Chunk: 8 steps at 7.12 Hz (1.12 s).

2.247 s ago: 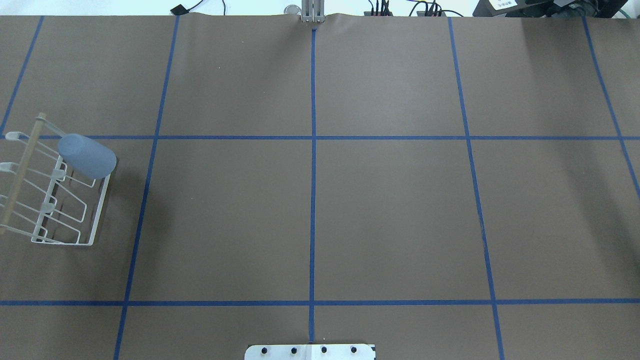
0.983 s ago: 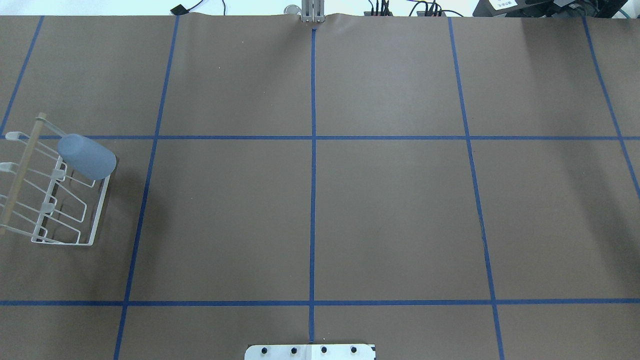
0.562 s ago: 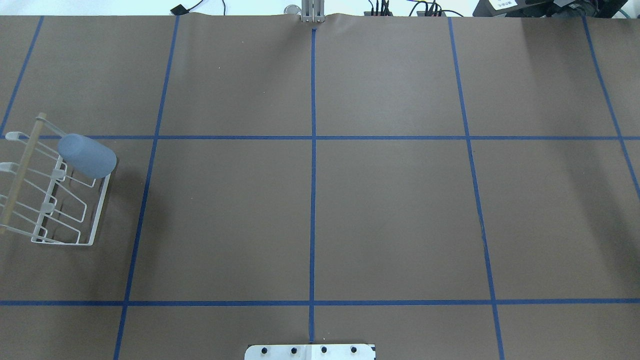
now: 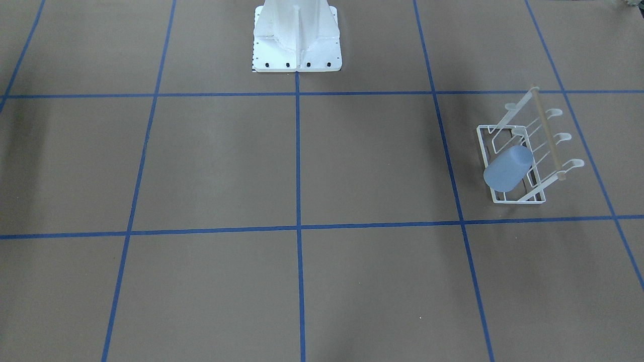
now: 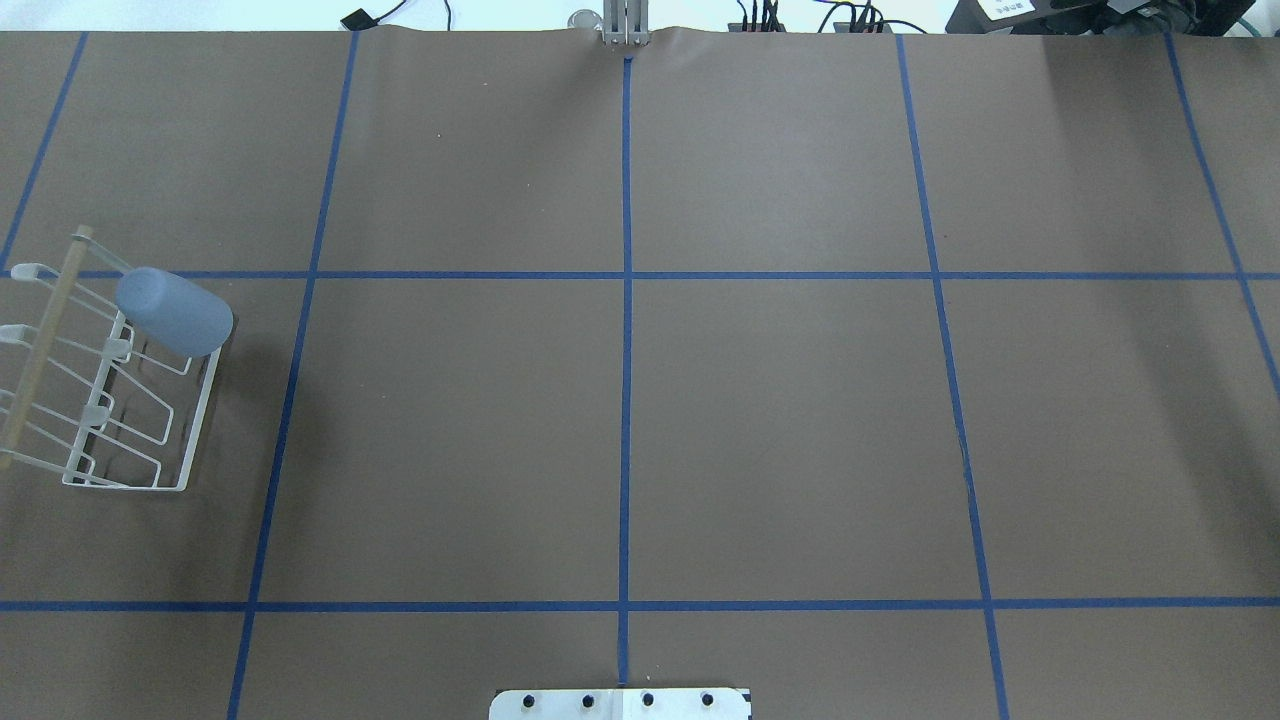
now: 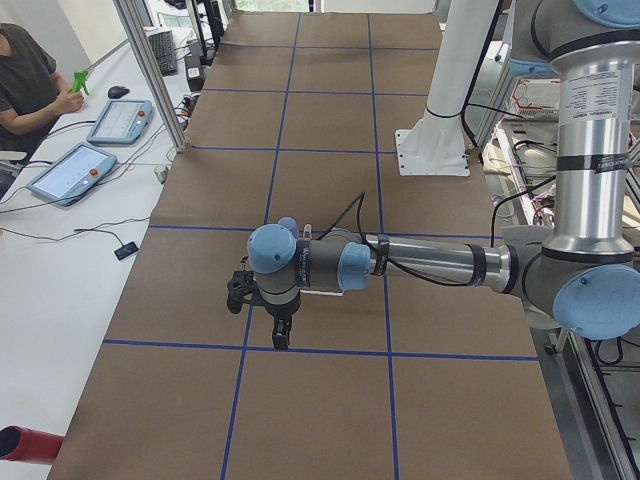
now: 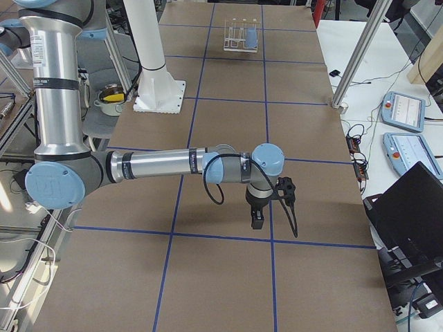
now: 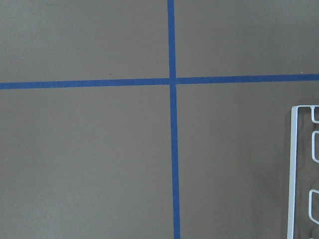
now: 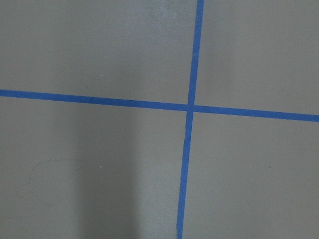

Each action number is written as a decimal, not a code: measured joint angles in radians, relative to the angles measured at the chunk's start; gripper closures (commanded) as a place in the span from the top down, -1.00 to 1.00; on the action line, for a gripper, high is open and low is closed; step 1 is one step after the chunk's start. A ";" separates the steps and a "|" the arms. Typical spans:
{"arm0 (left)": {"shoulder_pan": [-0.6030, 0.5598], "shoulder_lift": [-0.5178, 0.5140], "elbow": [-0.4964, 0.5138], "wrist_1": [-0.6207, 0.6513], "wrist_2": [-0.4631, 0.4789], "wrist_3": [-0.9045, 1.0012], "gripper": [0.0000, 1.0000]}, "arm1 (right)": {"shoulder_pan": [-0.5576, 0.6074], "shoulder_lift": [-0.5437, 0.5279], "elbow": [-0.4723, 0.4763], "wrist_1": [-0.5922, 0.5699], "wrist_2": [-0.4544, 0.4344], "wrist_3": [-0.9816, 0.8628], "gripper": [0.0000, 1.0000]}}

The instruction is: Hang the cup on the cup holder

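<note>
The pale blue cup (image 5: 175,312) sits tilted on an end prong of the white wire cup holder (image 5: 202,420) at the table's left edge. No gripper touches it. Both also show in the front-facing view, the cup (image 4: 508,168) on the holder (image 4: 550,136), and small and far off in the exterior right view (image 7: 252,34). The left wrist view shows only the holder's base wire (image 8: 291,169). My left gripper (image 6: 283,335) and my right gripper (image 7: 257,220) point down over the table, away from the cup. I cannot tell whether either is open or shut.
The brown table carries a blue tape grid (image 5: 625,275). The white robot base (image 4: 297,35) stands at the table's near middle edge. An operator (image 6: 30,80) sits beside tablets past the far edge. A laptop (image 7: 408,214) lies off the table.
</note>
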 measured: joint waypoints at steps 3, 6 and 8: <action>-0.022 -0.001 0.004 0.005 -0.001 0.061 0.96 | -0.001 0.000 0.001 -0.001 0.000 0.004 1.00; -0.027 0.000 -0.021 0.005 0.001 0.037 0.96 | -0.002 0.000 0.004 -0.001 0.002 0.005 1.00; -0.030 0.020 -0.024 0.007 0.001 0.030 0.96 | -0.002 0.001 0.004 -0.001 0.003 0.006 1.00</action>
